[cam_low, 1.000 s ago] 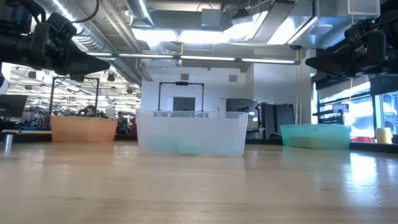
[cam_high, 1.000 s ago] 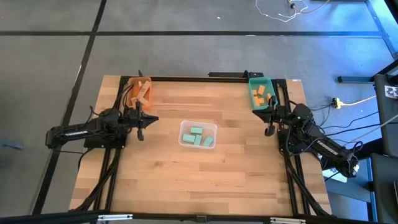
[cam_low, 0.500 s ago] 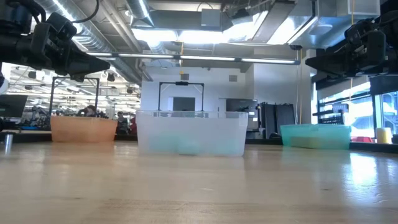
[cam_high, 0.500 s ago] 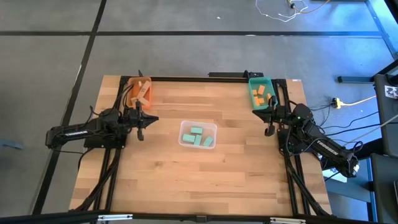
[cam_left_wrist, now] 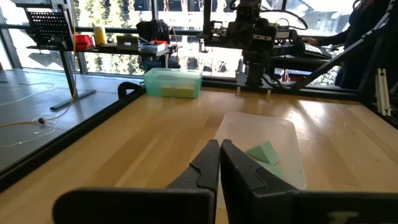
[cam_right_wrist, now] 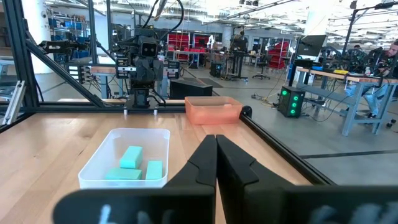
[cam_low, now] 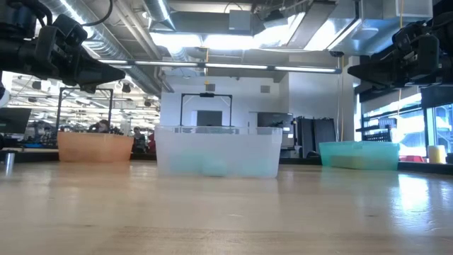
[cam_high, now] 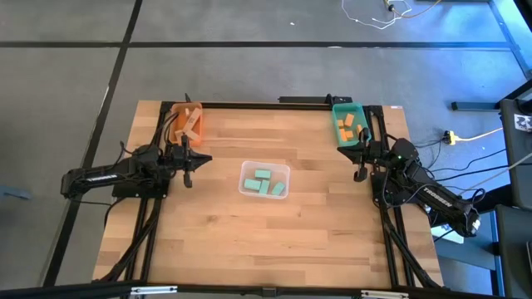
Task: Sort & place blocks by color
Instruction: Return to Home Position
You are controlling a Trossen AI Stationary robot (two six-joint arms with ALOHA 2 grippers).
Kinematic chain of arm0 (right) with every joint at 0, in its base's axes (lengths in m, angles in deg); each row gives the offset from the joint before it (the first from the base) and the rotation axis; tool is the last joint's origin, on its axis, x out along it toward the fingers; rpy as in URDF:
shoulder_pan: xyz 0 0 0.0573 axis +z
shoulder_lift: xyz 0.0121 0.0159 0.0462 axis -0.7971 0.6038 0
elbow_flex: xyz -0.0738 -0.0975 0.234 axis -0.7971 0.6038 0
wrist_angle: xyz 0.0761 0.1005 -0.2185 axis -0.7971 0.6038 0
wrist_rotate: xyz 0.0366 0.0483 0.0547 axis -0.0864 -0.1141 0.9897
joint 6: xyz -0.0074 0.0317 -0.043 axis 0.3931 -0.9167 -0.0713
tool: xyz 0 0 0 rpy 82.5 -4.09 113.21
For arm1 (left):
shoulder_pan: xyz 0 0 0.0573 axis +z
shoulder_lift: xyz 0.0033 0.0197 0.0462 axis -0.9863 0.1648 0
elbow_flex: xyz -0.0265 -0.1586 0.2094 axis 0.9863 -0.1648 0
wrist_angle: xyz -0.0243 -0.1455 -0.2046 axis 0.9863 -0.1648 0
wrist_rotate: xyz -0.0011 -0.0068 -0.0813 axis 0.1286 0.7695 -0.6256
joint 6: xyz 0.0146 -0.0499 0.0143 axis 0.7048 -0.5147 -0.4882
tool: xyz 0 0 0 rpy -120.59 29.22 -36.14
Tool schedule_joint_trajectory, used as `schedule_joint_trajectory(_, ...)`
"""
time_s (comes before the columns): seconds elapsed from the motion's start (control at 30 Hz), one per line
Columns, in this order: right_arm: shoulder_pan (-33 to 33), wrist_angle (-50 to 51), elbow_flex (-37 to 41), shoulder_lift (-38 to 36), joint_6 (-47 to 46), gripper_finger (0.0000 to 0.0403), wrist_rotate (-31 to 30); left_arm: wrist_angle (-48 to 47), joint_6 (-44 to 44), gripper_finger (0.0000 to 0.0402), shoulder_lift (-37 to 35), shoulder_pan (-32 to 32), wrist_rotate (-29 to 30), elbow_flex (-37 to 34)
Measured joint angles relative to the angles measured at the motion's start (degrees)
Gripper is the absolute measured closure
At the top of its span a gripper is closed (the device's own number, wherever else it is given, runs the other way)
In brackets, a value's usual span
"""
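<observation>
The wooden table [cam_high: 249, 241] carries 3 trays, with the 2 dark arms at its sides. The left arm [cam_high: 108, 178] reaches in from the left edge and the right arm [cam_high: 424, 191] from the right edge. In the low view both are held up, well clear of the tabletop. The clear tray [cam_high: 246, 188] stands near the middle of the table, between the 2 arms. The orange tray [cam_high: 179, 116] is at the far left corner and the teal tray [cam_high: 339, 116] at the far right corner. The left gripper [cam_high: 189, 160] hangs just in front of the orange tray and points toward the clear tray. In its wrist view the 2 fingers [cam_left_wrist: 208, 163] are pressed together with nothing between them. The right gripper [cam_high: 360, 169] hangs just in front of the teal tray. Its fingers [cam_right_wrist: 202, 160] are likewise pressed together and empty. No block lies loose on the table. The mint green blocks [cam_high: 264, 177] lie in the clear tray, the orange blocks [cam_high: 349, 127] in the teal tray, and the tan blocks [cam_high: 194, 121] in the orange tray.
</observation>
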Motion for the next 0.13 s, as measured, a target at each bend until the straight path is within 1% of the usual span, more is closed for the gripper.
schedule_joint_trajectory(0.13,-0.01,0.00,0.00,0.00,0.00,0.0401,0.00,0.01,-0.01,0.0395,-0.01,0.00,0.00,0.00)
